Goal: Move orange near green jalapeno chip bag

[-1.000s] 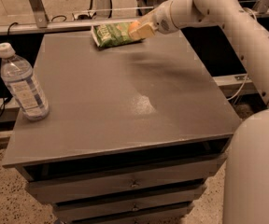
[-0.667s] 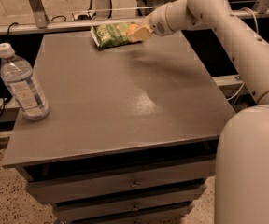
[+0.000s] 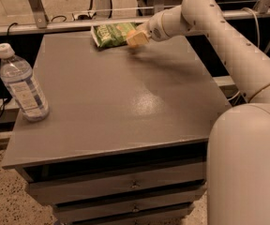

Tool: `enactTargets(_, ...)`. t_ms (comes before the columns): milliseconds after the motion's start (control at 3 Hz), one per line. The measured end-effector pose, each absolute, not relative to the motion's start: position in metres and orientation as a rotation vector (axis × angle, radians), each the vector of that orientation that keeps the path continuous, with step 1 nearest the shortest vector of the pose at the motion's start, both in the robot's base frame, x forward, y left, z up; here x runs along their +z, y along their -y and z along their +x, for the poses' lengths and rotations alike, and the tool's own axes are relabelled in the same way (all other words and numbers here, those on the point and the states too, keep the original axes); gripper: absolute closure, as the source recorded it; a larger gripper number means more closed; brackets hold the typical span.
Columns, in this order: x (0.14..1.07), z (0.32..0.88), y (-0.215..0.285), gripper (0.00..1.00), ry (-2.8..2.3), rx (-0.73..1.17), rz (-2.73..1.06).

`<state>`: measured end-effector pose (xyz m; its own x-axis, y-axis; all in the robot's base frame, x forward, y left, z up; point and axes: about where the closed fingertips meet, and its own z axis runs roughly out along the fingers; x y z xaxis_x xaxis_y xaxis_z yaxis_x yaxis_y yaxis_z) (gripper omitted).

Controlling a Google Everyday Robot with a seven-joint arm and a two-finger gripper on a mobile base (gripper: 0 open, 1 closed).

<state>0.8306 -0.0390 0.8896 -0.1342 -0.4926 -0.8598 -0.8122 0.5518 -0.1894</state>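
The green jalapeno chip bag (image 3: 110,34) lies flat at the far edge of the grey table (image 3: 116,102), left of centre. My gripper (image 3: 136,38) is at the bag's right end, low over the table top, at the end of the white arm (image 3: 210,27) that reaches in from the right. The orange shows at the gripper's tip, just right of the chip bag.
A clear plastic water bottle (image 3: 22,86) with a white cap stands upright near the table's left edge. Drawers (image 3: 135,184) sit under the table top. A metal rail (image 3: 55,25) and cables run behind the table. My white base (image 3: 247,168) fills the lower right.
The gripper has shifted slightly left and toward the front, staying at the chip bag's right end. The bag and bottle have not moved.
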Motion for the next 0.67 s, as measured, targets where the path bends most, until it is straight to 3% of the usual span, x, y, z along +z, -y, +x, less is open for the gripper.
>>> enactTargets(333,0.8800,0.8369,0.0361,0.00,-1.800,0.413,-1.064)
enactTargets(667,0.8826,0.8358,0.0413,0.00,-1.798,0.412,-1.058)
